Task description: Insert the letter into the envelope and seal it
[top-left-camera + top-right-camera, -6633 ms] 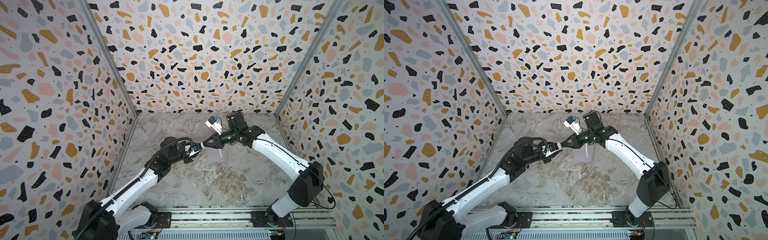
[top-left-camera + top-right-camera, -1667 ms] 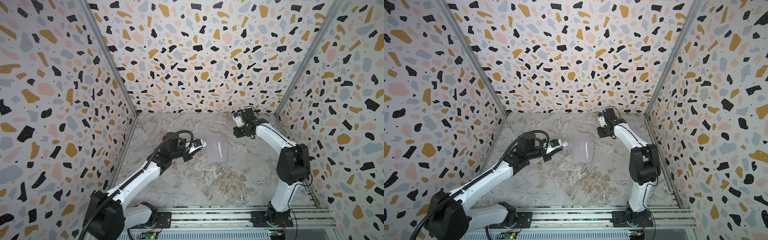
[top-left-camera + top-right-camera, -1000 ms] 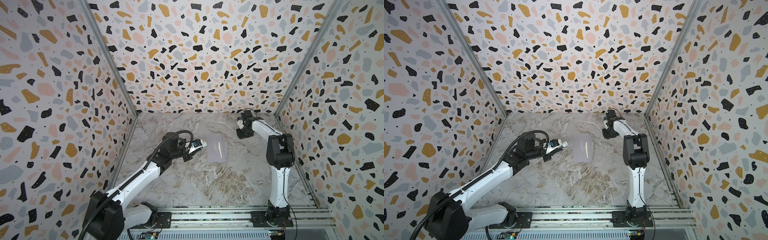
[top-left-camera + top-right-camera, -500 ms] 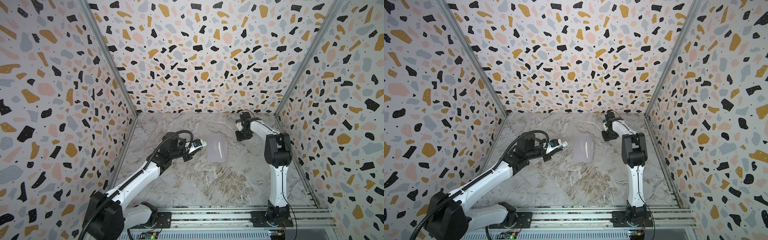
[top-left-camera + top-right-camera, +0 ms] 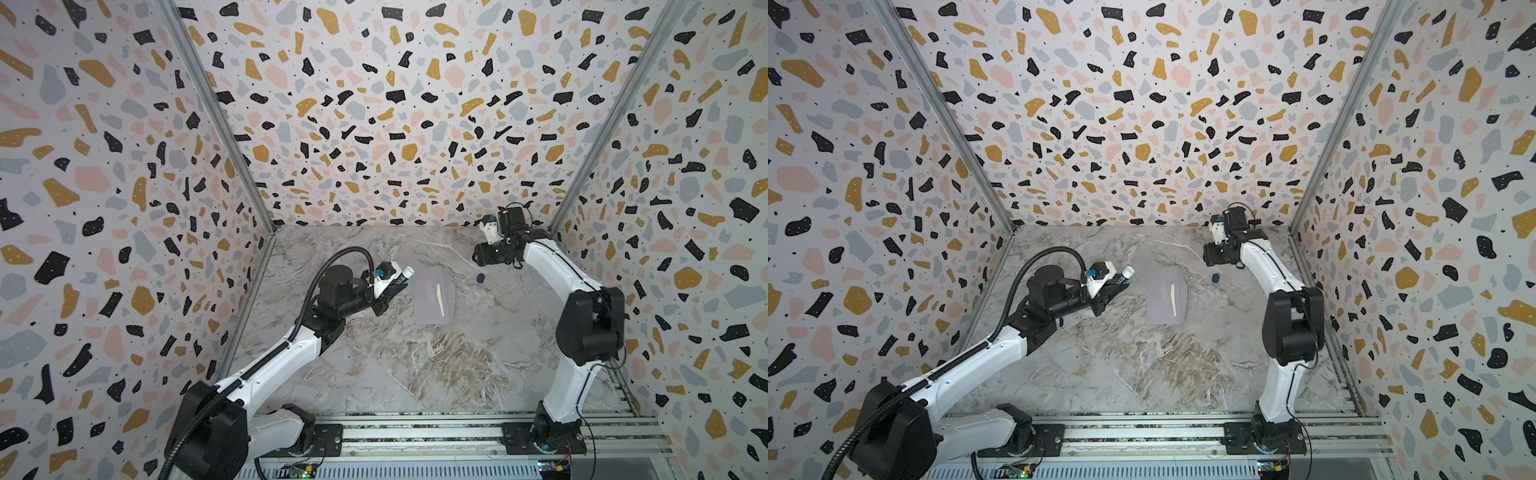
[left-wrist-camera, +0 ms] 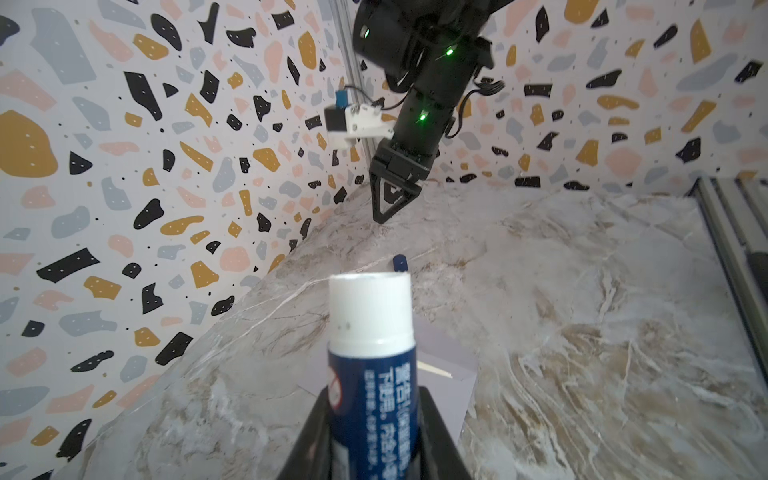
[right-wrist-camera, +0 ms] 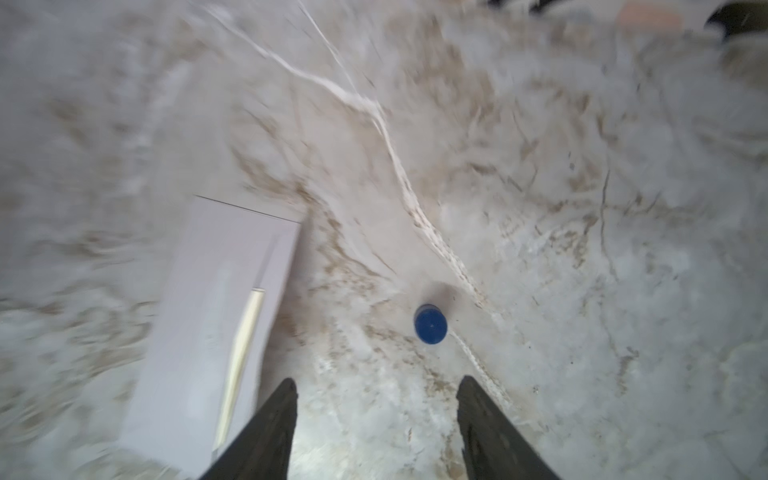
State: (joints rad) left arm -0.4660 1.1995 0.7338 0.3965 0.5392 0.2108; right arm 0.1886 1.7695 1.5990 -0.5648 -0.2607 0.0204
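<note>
Robot lab cell, terrazzo-print walls (image 5: 374, 104), mounting rail (image 5: 415, 433)

Lavender-grey envelope (image 5: 426, 305) flat on table (image 5: 415, 365), tan letter (image 5: 439, 298) sliver visible

Three walls close the space in: a back wall (image 5: 395, 124), a left wall (image 5: 104, 187) and a right wall (image 5: 685, 166). All wear the same terrazzo print, with black, ochre, pink and grey-blue chips on a pale ground. A slim metal post (image 5: 216, 112) runs down the rear left corner, and a second post (image 5: 618, 112) down the rear right. The floor (image 5: 415, 365) is a marble-look surface, grey-white with brown veining and thin white streaks. Along its near edge lies a silver aluminium rail (image 5: 415, 432). The light is soft and even, casting only faint shadows.
</note>
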